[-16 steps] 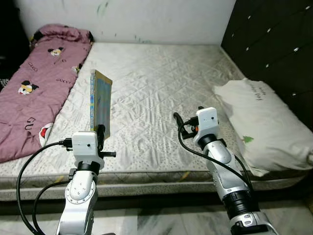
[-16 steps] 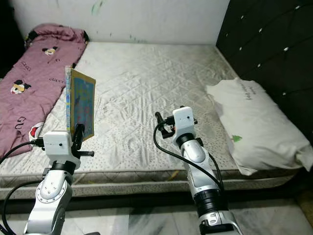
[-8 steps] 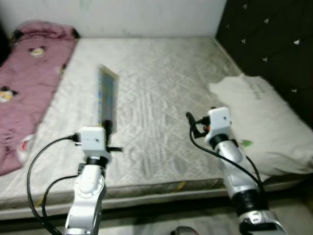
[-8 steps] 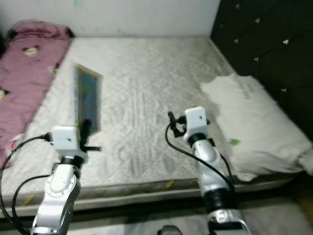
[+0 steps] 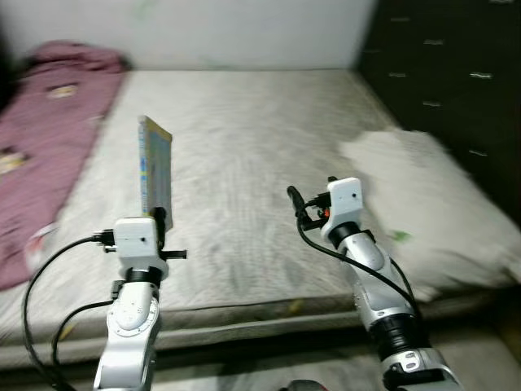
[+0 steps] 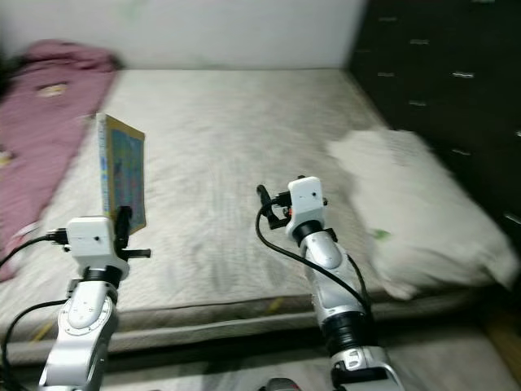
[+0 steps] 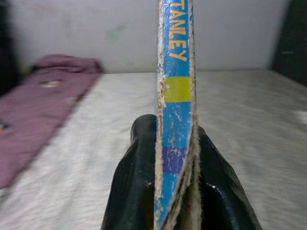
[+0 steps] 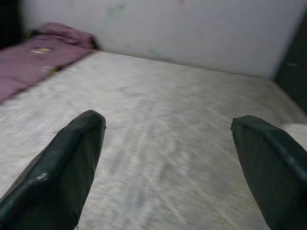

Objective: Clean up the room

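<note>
Mattress (image 5: 244,147) ahead; left gripper (image 7: 175,158) clamps book (image 5: 155,173) upright, spine vertical; right gripper (image 8: 168,158) spread apart.

Dim indoor light, head views motion-blurred, wrist bkgd soft.

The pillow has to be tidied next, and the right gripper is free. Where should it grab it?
Probably the near corner of the white pillow, coming from the mattress side. It lies flat and bulky, so only an edge or corner suits the open right gripper.
</note>
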Available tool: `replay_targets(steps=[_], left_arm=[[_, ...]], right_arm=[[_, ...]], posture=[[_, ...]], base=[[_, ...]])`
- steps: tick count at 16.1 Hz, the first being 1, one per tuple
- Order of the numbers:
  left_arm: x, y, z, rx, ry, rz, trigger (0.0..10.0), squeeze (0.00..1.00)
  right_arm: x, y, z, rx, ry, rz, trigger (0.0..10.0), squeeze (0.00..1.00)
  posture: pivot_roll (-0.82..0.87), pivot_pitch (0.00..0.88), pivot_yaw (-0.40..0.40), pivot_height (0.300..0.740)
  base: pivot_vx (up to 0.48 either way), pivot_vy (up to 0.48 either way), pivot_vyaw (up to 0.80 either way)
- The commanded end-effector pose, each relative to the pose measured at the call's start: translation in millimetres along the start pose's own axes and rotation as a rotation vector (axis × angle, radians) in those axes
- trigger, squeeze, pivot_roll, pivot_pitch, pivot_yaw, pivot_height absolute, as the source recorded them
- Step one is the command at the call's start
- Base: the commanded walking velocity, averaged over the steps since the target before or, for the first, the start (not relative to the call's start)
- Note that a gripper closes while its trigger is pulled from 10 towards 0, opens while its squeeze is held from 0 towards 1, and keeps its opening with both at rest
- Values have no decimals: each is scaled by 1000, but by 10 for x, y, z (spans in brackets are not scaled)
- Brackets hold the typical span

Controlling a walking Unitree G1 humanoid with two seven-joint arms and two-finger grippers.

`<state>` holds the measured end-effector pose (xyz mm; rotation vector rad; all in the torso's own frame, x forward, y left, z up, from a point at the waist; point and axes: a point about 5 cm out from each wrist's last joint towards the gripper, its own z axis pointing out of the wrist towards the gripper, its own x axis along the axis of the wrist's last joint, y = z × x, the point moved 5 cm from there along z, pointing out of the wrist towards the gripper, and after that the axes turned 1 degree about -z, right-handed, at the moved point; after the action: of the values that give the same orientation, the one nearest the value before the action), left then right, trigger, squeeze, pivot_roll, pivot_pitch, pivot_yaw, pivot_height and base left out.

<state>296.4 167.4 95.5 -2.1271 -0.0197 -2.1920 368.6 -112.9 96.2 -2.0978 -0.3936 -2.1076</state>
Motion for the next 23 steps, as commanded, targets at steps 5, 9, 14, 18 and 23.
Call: replay_targets(steps=[5, 9, 14, 18, 23], left_arm=[[111, 34, 36, -10, 39, 0, 10000, 0], [114, 38, 38, -12, 39, 3, 10000, 0], [116, 41, 39, -10, 44, 6, 10000, 0], [146, 25, 49, 18, 68, 20, 10000, 0], [139, -49, -12, 62, 64, 20, 10000, 0]], right_arm=[[30, 18, 19, 3, 0, -14, 10000, 0], [31, 6, 17, 11, 2, -24, 10000, 0], [34, -1, 16, 20, 5, -32, 10000, 0], [35, -8, 20, 27, 6, -37, 10000, 0], [80, -216, 96, 115, 28, -61, 10000, 0]], posture=[[-52, 12, -31, 740], [-53, 12, -31, 740], [-50, 6, -34, 740], [-47, 0, -33, 740], [-1, 0, -56, 740]], base=[[0, -363, 0], [0, -339, 0], [0, -480, 0], [0, -85, 0], [0, 0, 0]])
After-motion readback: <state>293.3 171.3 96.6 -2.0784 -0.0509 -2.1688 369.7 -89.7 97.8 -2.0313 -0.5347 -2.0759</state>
